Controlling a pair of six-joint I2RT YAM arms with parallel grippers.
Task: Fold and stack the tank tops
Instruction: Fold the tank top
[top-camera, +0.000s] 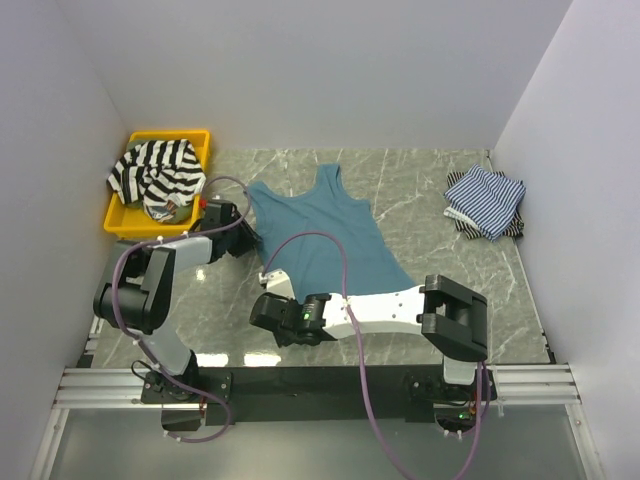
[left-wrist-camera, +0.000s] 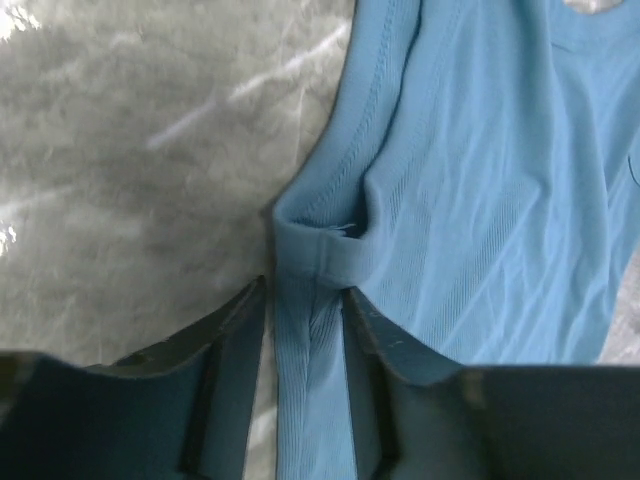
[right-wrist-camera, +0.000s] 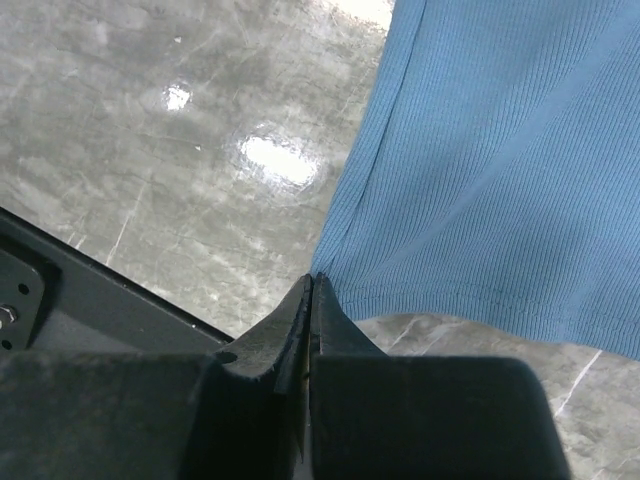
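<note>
The teal-blue tank top (top-camera: 325, 235) lies spread on the marble table, straps toward the back. My left gripper (top-camera: 247, 237) is at its left armhole edge. In the left wrist view the fingers (left-wrist-camera: 305, 300) are closing around a bunched strip of the teal cloth (left-wrist-camera: 470, 200). My right gripper (top-camera: 268, 279) is at the top's near-left hem corner, jaws pressed together (right-wrist-camera: 312, 282) with the corner of the teal cloth (right-wrist-camera: 500, 170) at their tips. A bold black-and-white striped top (top-camera: 155, 170) is heaped in the yellow tray. Thin blue-and-white striped tops (top-camera: 485, 200) lie at the back right.
The yellow tray (top-camera: 118, 222) stands at the back left by the left wall. White walls close in the table on three sides. A black rail (top-camera: 300, 385) runs along the near edge by the arm bases.
</note>
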